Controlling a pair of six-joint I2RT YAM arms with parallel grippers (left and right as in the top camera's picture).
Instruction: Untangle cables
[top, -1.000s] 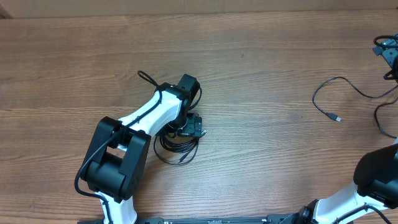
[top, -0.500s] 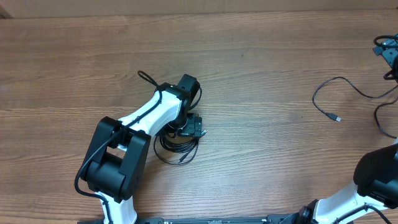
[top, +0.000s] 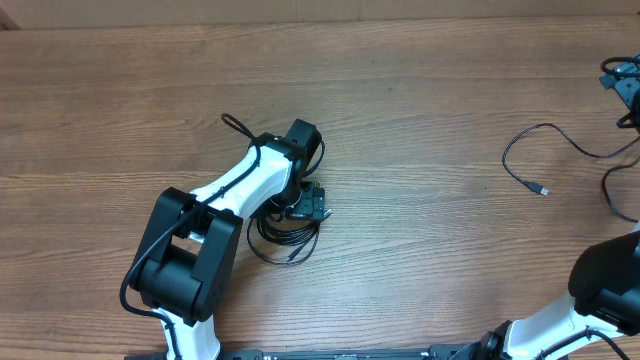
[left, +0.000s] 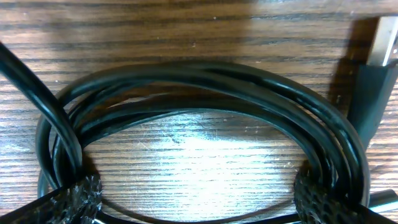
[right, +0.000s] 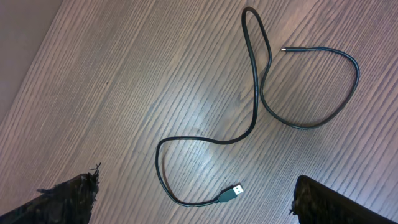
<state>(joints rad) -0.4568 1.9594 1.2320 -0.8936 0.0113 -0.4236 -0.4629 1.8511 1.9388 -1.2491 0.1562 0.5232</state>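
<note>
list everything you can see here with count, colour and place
table: one, brown wood
coiled cables: one bundle, black, left of centre, usb plug beside it
loose cable: one, black, table's right side
cable loop: one, black, right edge, cut off
spread cable: one, black, in the right wrist view; may match one above
blue-black item: one, top right edge, unclear
left arm: one, white and black, over the coil
right arm: one, white and black, bottom right corner
left gripper: one, open, straddling the coil
right gripper: one, open, holding nothing

Coiled cables (top: 287, 235) partly hidden under left arm (top: 240, 185), loose cable (top: 548, 125) cut by right edge.
</note>
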